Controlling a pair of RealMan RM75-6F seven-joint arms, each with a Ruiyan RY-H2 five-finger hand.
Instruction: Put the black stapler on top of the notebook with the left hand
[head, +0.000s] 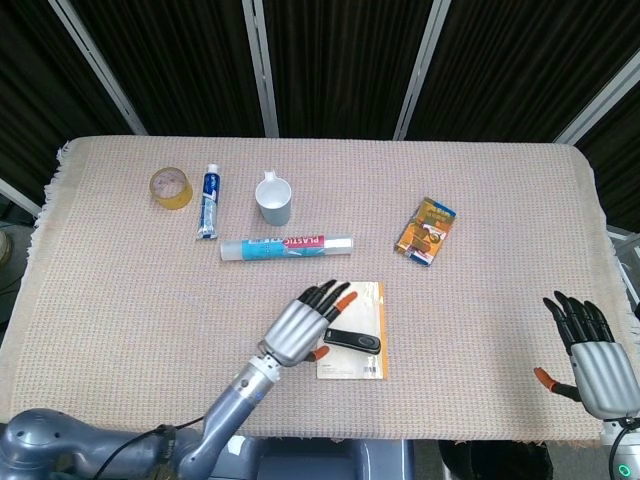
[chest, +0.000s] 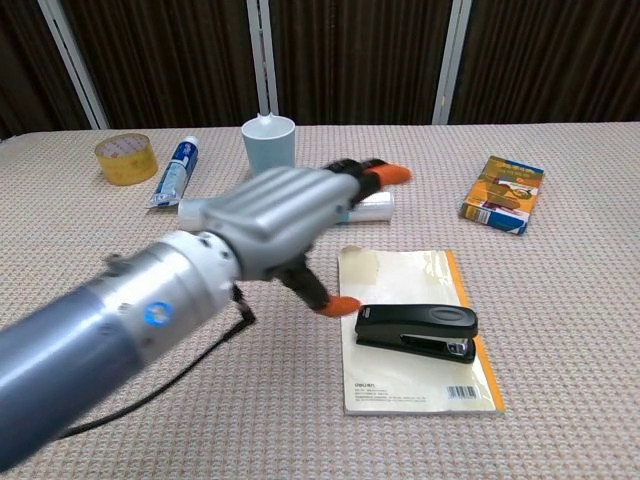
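The black stapler (head: 352, 342) (chest: 417, 330) lies flat on the yellow-edged notebook (head: 366, 306) (chest: 405, 278), across its lower half. My left hand (head: 297, 330) (chest: 272, 217) hovers just left of the notebook, fingers spread apart and holding nothing, clear of the stapler. My right hand (head: 590, 352) hovers at the table's right front edge with fingers apart and empty; the chest view does not show it.
A plastic-wrap roll (head: 287, 246) (chest: 248, 211) lies behind the notebook. Further back stand a pale blue cup (head: 274, 201) (chest: 269, 145), a toothpaste tube (head: 209, 200) (chest: 175, 171) and a tape roll (head: 171, 187) (chest: 126, 158). A snack box (head: 426, 230) (chest: 503, 194) sits right.
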